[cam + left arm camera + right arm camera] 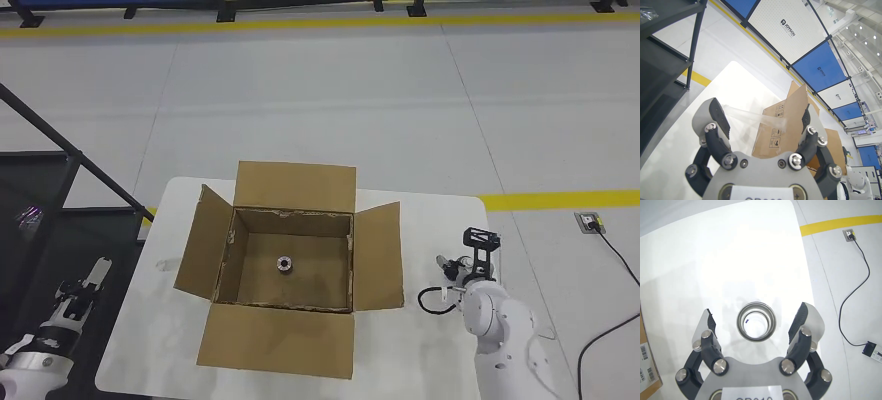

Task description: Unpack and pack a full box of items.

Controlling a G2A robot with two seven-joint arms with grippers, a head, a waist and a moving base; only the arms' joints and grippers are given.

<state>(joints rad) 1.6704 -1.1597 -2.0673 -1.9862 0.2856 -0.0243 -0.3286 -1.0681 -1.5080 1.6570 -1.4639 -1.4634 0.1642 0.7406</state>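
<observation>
Logged right gripper [755, 311] spread wide, hovering over a metal sleeve [756, 337] standing upright on the table [753, 256], right of the box [378, 255]. Spotted one small ring [283, 264] on the box floor. Found left gripper [761, 106] open too, beyond the table's left edge. Risk: could tip or roll the sleeve if closed off-centre — smooth round wall, one pad landing first.
</observation>
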